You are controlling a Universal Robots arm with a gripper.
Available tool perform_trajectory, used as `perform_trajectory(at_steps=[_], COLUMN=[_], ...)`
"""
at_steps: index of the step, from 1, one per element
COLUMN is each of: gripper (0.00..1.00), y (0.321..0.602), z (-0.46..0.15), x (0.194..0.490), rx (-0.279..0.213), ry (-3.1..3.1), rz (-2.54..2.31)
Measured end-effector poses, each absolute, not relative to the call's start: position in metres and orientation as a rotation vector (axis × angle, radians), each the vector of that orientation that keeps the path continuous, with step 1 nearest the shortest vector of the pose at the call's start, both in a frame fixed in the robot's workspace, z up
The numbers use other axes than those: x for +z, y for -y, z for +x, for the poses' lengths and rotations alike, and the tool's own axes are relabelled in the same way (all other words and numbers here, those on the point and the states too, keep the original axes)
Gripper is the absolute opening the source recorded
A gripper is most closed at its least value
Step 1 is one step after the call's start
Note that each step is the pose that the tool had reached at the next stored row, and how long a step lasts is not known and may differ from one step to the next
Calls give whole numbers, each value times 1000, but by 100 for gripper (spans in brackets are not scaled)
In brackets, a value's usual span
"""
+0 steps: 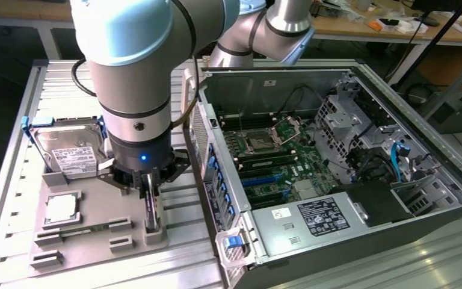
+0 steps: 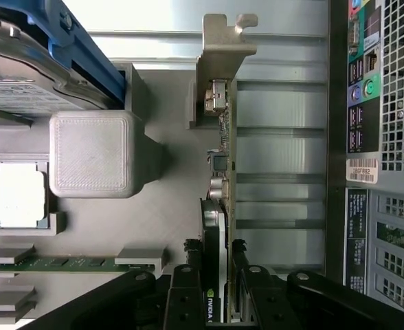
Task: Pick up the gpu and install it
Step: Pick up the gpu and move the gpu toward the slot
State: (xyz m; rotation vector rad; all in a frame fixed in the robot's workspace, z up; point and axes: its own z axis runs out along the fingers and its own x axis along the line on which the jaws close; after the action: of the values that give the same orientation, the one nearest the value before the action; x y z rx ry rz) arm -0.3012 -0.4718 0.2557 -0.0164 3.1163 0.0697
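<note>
The gpu is a thin black card standing on edge in a slot of the grey holder tray, to the exterior view's left of the open computer case. In the wrist view the gpu shows edge-on, with its silver bracket at the far end. My gripper hangs straight down over the card. In the wrist view the gripper has its black fingers at both faces of the card, opening.
On the same tray lie a silver hard drive in a blue frame, a processor chip and a green memory stick. The case lies open with its motherboard facing up. Its rear panel is close beside the card.
</note>
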Motion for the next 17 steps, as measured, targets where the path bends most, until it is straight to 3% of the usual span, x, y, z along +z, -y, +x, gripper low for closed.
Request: perform_trajectory(at_steps=[17], gripper=[27], y=[472], z=[-301], x=[273], rx=[70], ry=[-3116], rz=[-16])
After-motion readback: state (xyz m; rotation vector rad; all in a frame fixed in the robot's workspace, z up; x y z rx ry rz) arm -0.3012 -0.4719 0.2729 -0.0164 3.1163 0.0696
